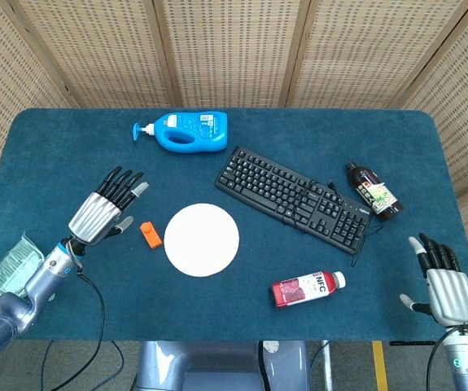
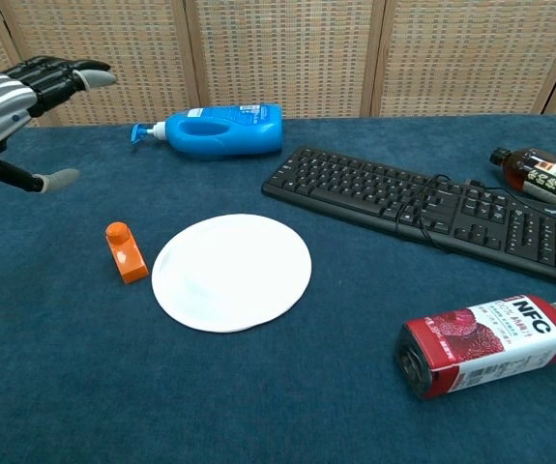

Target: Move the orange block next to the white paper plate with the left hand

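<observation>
The small orange block lies flat on the blue cloth, just left of the white paper plate, with a narrow gap between them. My left hand hovers up and to the left of the block, fingers spread, holding nothing. My right hand hovers at the table's near right corner, fingers apart and empty; the chest view does not show it.
A blue pump bottle lies at the back. A black keyboard runs diagonally right of the plate, a dark bottle beyond it. A red NFC juice bottle lies near the front. A green packet sits at the left edge.
</observation>
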Robot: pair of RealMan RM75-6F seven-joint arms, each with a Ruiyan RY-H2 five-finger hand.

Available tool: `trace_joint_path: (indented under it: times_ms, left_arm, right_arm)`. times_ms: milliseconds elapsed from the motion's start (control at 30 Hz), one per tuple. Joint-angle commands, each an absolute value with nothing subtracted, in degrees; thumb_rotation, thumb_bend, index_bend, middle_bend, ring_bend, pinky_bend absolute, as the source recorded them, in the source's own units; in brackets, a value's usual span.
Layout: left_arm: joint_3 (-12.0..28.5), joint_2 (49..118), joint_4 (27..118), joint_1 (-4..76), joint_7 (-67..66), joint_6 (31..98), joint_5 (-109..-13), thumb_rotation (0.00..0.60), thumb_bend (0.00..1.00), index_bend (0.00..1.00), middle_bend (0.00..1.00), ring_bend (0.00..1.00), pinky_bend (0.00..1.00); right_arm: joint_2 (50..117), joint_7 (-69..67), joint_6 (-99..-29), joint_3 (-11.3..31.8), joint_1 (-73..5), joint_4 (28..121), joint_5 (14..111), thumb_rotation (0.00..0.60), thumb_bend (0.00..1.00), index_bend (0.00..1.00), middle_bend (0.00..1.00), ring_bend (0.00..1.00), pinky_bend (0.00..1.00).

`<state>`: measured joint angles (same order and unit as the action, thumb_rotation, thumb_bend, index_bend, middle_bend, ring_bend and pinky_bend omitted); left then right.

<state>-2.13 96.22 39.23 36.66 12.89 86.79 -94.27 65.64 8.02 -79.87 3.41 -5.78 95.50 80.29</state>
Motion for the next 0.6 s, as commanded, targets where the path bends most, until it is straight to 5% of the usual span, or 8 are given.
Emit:
trace_joint_path:
  times_ms: [33, 200, 600]
  left_arm:
    - [0.2, 87.1, 60.2, 30.9, 0.3, 91.2, -90.3, 0.600, 0.33, 0.00, 0.00, 0.00, 0.00]
    - [-2.5, 78.6, 85.0, 22.3, -14.1, 92.2, -84.2, 0.600, 0.32, 0.00, 0.00, 0.00, 0.00]
    - [-7.6, 69.7, 100.9, 14.4, -21.7, 92.0, -81.5, 0.583, 0.29, 0.00, 0.00, 0.00, 0.00]
  right_arm:
    - [65.5, 7.9, -80.1, 3.4, -5.7, 95.7, 80.5, 0.600, 0.00, 0.05, 0.00, 0.00, 0.04]
    - [65.2, 7.7, -81.0, 2.9, -5.4, 96.2, 82.2, 0.600, 0.00, 0.05, 0.00, 0.00, 0.04]
    - [65.8, 9.0, -82.4, 1.7, -5.1, 96.5, 85.6, 0.600, 0.00, 0.05, 0.00, 0.00, 0.04]
